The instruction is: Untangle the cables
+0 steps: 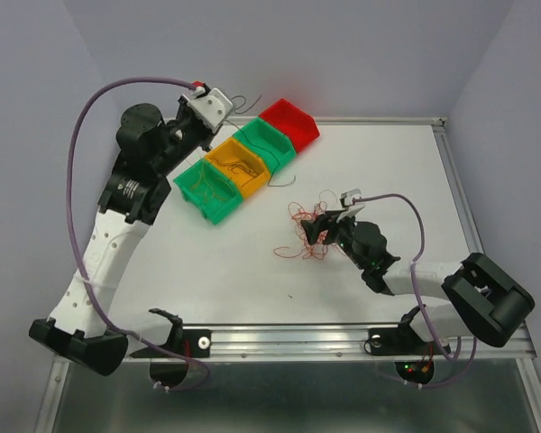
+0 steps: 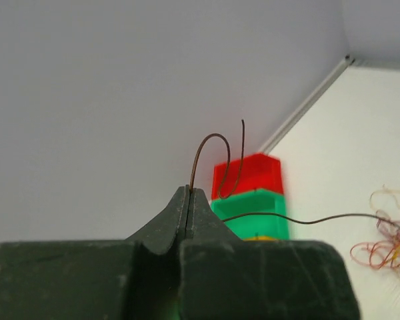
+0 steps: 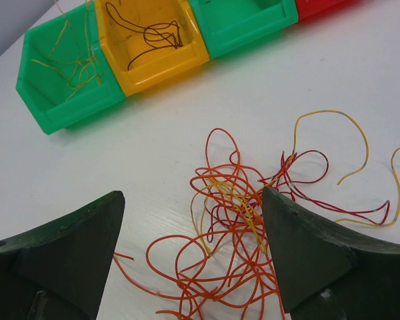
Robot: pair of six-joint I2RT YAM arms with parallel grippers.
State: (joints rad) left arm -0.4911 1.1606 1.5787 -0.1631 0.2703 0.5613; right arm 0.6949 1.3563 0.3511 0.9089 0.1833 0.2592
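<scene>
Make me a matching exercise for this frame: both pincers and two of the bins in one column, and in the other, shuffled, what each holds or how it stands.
Column one:
1. left pincer
2. right pincer
3. yellow plastic bin
4. green plastic bin at the near end of the row

Column two:
a. holds thin yellowish wires
b. open, over the tangle of orange and red wires
c. shut on a thin dark wire
d. holds dark curly wires

Pairs: 1-c, 2-b, 3-d, 4-a.
</scene>
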